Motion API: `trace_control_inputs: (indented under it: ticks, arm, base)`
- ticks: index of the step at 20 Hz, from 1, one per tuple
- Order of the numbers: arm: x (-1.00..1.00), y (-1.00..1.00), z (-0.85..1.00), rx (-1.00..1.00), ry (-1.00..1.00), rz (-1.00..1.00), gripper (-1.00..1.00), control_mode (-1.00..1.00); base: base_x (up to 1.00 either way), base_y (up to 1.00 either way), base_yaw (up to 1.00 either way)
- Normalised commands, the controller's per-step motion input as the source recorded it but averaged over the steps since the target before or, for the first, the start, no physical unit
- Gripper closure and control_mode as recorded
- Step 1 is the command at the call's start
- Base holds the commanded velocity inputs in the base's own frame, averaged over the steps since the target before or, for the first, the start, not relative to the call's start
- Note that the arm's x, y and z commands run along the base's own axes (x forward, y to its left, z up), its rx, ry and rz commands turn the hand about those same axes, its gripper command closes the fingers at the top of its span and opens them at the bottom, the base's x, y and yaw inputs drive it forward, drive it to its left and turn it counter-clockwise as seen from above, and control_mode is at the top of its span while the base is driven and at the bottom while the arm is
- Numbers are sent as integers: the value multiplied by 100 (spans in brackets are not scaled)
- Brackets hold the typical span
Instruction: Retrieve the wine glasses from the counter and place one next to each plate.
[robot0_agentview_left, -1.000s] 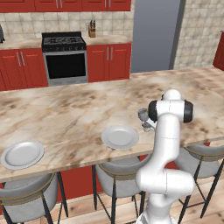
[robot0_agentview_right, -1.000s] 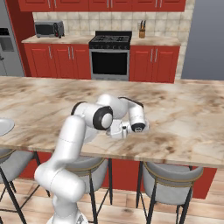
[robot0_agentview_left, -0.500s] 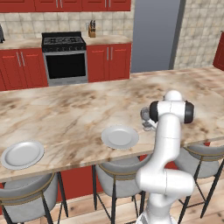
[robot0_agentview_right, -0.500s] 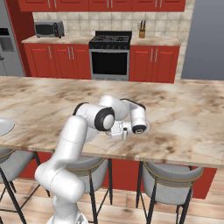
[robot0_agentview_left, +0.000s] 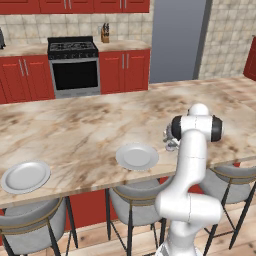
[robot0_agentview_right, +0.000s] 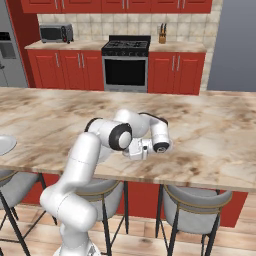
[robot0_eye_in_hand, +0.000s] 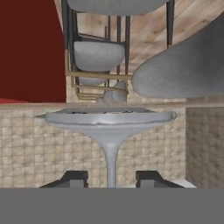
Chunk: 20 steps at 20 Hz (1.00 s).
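Straddling glass (robot0_eye_in_hand: 110, 131) stem with gripper (robot0_eye_in_hand: 111, 178) fingers parted and clear of it, glass standing on bar top (robot0_agentview_left: 90, 125) near front edge, just right of plate (robot0_agentview_left: 137, 156), second plate (robot0_agentview_left: 25, 176) at left front corner

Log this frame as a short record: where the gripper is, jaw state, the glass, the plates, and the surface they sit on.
surface: marbled bar top with grey stools beneath
gripper: low over the bar top, right of the near plate
jaws: apart, either side of the stem, not touching it
wine glass: stem between the fingertips
near plate: left of the glass
far plate: at the bar's left end, no glass beside it
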Motion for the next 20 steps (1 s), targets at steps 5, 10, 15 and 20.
trace_control_inputs:
  ticks: [5, 10, 15, 20]
  arm:
    - [0, -14, -1, -2, 0, 0, -100, -100]
    - [0, -52, 0, 0, 1, 0, -100, -100]
    - [-10, -64, 15, 0, 3, -3, -100, -100]
    - [-36, -20, 46, -16, 0, -20, -100, -100]
  base:
    - [0, 0, 0]
    - [0, 0, 0]
    - [0, 0, 0]
    - [0, 0, 0]
